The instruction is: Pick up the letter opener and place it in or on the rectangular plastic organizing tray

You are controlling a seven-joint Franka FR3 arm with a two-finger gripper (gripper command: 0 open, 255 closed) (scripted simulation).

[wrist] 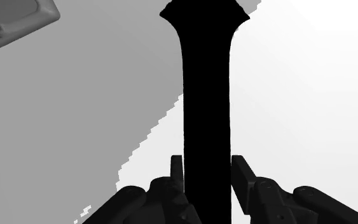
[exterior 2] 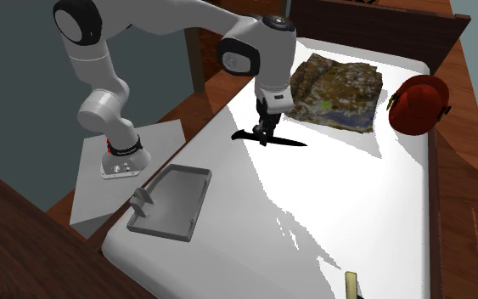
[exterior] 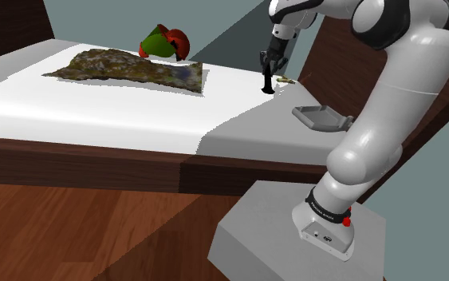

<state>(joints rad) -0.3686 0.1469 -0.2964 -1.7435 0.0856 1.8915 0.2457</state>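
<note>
A black letter opener (wrist: 205,95) with a flared far end is clasped between my gripper (wrist: 206,168) fingers. In the shoulder view the gripper (exterior: 269,72) is over the white bed, and the opener (exterior: 268,86) hangs down from it close to the sheet. In the second exterior view the opener (exterior 2: 288,141) is a dark strip under the gripper (exterior 2: 267,132). The grey rectangular tray (exterior: 322,117) lies on the bed at the edge nearest the stand, apart from the gripper. The tray (exterior 2: 173,202) has a raised rim, and one corner of it (wrist: 12,22) appears in the wrist view.
A mottled brown-green cloth (exterior: 127,68) (exterior 2: 334,89) lies on the bed past the gripper. A red and green cap-like thing (exterior: 167,41) (exterior 2: 417,102) sits beyond the cloth. A dark wooden frame (exterior: 95,164) edges the bed. A small tan object (exterior 2: 351,284) lies at the second exterior view's bottom.
</note>
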